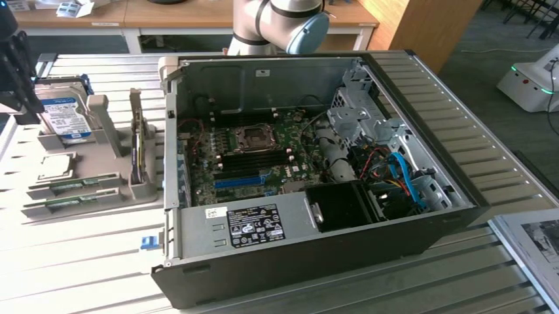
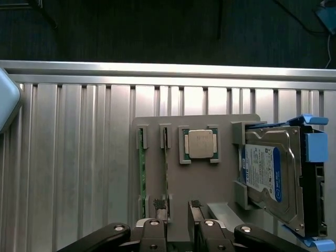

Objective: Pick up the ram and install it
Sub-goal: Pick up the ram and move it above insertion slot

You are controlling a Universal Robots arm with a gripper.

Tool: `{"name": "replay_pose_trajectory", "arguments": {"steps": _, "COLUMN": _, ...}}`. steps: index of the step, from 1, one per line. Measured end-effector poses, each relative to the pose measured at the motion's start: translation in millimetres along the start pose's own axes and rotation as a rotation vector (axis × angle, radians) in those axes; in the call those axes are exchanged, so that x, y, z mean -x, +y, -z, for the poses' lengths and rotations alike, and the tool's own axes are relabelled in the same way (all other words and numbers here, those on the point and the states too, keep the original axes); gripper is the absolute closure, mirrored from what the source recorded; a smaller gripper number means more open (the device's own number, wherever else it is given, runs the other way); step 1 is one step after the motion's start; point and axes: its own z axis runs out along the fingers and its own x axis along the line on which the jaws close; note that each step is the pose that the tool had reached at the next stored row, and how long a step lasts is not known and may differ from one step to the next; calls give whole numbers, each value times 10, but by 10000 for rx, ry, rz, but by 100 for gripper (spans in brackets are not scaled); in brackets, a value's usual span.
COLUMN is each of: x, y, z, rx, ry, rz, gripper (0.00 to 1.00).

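Two ram sticks stand on edge in slots of a grey holder (image 2: pixel 199 184); they are thin green boards, one (image 2: pixel 166 168) and the other (image 2: pixel 140 173). My gripper (image 2: pixel 177 205) is open above the holder's end. One finger pad (image 2: pixel 159 203) is still well away from the first stick, and the other pad (image 2: pixel 195 203) is over bare holder. Nothing is held. In the exterior view the gripper (image 1: pixel 22 114) hangs dark at the far left by the hard drive, away from the sticks (image 1: pixel 74 184) (image 1: pixel 65 203). The open computer case (image 1: pixel 315 176) shows its motherboard (image 1: pixel 253 157).
A square silver processor (image 2: pixel 199 144) and a blue-labelled hard drive (image 2: pixel 268 173) share the holder. Another card (image 1: pixel 137 140) stands upright in a grey stand beside the case. The case walls rise around the motherboard. All of this rests on a ribbed aluminium table (image 2: pixel 79 173).
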Motion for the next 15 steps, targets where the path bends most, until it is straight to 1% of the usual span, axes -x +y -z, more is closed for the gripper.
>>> {"name": "replay_pose_trajectory", "arguments": {"steps": 11, "x": -3, "y": -5, "z": -107, "rx": 0, "ry": 0, "rz": 0, "gripper": 71}}
{"name": "replay_pose_trajectory", "arguments": {"steps": 15, "x": -6, "y": -11, "z": -245, "rx": 0, "ry": 0, "rz": 0, "gripper": 71}}
